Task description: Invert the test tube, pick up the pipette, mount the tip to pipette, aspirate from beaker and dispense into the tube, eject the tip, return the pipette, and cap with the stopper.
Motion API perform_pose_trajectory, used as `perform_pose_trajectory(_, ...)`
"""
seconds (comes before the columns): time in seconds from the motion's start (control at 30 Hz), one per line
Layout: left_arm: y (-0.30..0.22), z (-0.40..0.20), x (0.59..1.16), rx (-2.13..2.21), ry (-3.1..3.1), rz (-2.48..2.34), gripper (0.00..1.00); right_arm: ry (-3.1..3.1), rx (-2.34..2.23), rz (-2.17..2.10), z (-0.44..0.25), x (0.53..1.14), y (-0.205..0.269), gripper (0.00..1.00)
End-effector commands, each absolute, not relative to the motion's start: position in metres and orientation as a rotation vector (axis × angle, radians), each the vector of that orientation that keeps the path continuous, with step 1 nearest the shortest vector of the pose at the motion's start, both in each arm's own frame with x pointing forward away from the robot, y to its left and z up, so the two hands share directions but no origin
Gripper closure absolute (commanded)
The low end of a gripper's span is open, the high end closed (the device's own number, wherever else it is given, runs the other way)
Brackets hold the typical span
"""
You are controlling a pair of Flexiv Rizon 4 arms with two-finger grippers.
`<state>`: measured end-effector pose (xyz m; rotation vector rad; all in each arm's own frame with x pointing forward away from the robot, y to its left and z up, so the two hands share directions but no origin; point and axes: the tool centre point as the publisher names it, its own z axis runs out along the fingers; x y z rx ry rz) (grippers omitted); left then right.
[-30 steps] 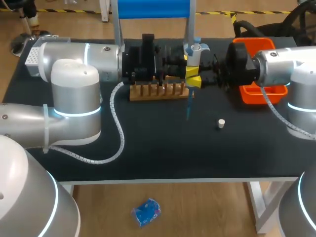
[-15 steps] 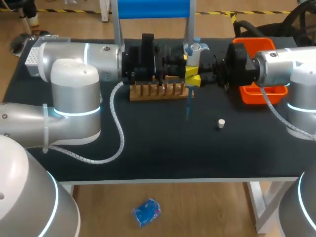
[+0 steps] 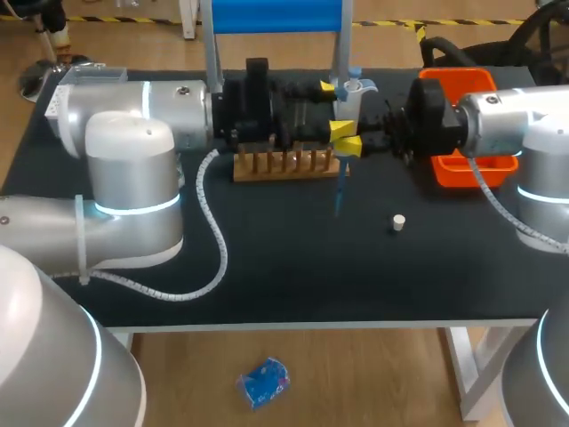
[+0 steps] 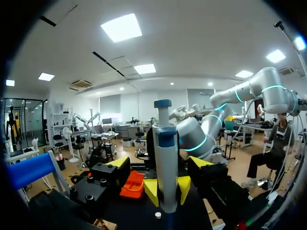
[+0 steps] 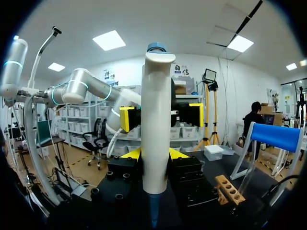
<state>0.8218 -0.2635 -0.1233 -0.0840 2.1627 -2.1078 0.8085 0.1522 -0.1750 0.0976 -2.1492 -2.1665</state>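
Pipette (image 3: 345, 102) at rack's (image 3: 280, 164) right end; stopper (image 3: 399, 221) front-right; bin (image 3: 471, 171) right

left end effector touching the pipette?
Apart. Right wrist view: the left end effector has its yellow fingers spread either side of the pipette, with a dark gap showing on each side.

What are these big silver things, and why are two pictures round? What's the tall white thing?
They are two robot arms, the left arm and the right arm, at a black table. The square picture is from a camera above and behind them; each round one is from a camera on an arm's wrist. The tall white thing is a pipette, a tool that sucks up liquid. The right arm's jaws are shut on it, holding it upright; the left arm's jaws stand open, one on each side of it. On the table are a wooden rack, an orange tray and a small white stopper.
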Motion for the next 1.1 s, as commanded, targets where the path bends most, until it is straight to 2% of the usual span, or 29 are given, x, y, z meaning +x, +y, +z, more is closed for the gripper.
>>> perform_pose_trajectory(0.03, -0.243, -0.116, 0.810, -0.188, 2.117, -2.037, 0.00, -2.157, 0.116, -2.176, -0.175, 0.810, 0.142, 1.00)
perform_pose_trajectory(0.47, -0.239, -0.115, 0.810, -0.226, 2.101, -2.028, 0.00, -2.158, 0.217, -2.259, -0.163, 0.833, 0.071, 1.00)
perform_pose_trajectory(1.1, -0.239, -0.115, 0.810, -0.226, 2.101, -2.028, 0.00, -2.267, 0.082, -2.348, -0.138, 0.914, -0.046, 1.00)
